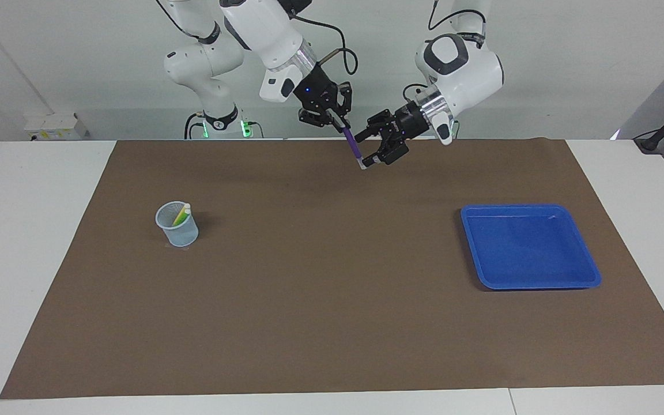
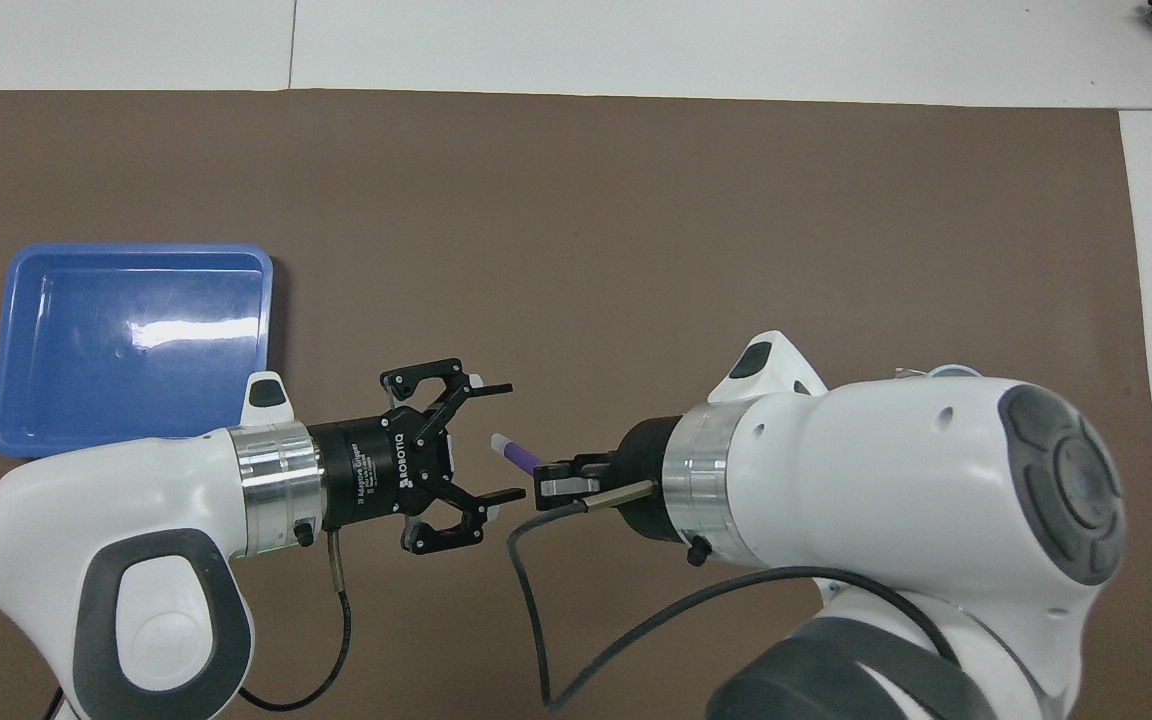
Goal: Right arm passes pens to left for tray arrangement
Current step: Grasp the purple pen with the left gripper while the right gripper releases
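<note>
My right gripper point(image 1: 332, 115) is shut on the upper end of the purple pen point(image 1: 351, 144) and holds it slanted in the air over the robots' edge of the brown mat. In the overhead view the pen point(image 2: 518, 453) sticks out of the right gripper point(image 2: 554, 480). My left gripper point(image 1: 369, 148) is open, and the pen's pale tip lies between its spread fingers point(image 2: 496, 388). The green pen point(image 1: 179, 218) and the yellow pen point(image 1: 185, 211) stand in the mesh cup point(image 1: 177, 227). The blue tray point(image 1: 531, 248) holds nothing.
The brown mat point(image 1: 320, 276) covers most of the white table. The mesh cup stands toward the right arm's end and the tray point(image 2: 126, 340) toward the left arm's end. In the overhead view the right arm's body hides nearly all of the cup.
</note>
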Robot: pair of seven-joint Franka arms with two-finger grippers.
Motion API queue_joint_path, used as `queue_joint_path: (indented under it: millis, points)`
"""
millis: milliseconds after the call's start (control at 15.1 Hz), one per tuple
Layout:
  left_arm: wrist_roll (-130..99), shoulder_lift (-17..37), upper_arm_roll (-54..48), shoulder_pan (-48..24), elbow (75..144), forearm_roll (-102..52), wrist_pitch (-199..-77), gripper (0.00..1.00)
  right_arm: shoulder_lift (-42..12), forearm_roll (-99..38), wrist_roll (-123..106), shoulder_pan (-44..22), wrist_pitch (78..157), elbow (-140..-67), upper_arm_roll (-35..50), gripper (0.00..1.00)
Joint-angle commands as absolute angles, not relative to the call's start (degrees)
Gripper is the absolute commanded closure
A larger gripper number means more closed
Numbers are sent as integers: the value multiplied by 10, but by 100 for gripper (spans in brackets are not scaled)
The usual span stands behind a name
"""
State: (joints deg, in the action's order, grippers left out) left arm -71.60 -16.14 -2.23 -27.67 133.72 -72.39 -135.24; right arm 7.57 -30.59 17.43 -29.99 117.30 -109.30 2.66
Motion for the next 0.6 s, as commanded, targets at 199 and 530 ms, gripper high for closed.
queue_joint_path:
  millis: [199,530]
  points:
    - [-704,-165,-15,-294,1346,-741,-1370,26,90,-314,160,-300,1187,-1109,25,100]
    - [-705,-163,-15,-294,1343,-741,-1366,58,89,-313,159,-300,1187,-1109,25,100]
